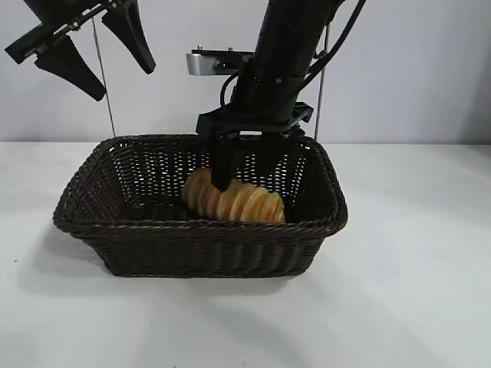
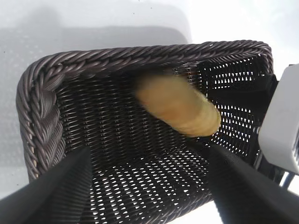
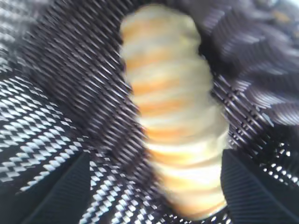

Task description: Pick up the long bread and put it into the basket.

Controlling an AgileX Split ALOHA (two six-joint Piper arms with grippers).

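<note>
The long bread, golden with orange stripes, lies inside the dark woven basket, right of its middle. My right gripper reaches down into the basket over the loaf. Its jaws stand open: the bread is close to one finger, and bare basket floor shows between it and the other. The loaf looks blurred in both wrist views. My left gripper hangs open and empty, high above the basket's left end.
The basket sits on a white table before a pale wall. The right arm's silver wrist block stands above the basket's back rim. A thin cable hangs behind the basket's left corner.
</note>
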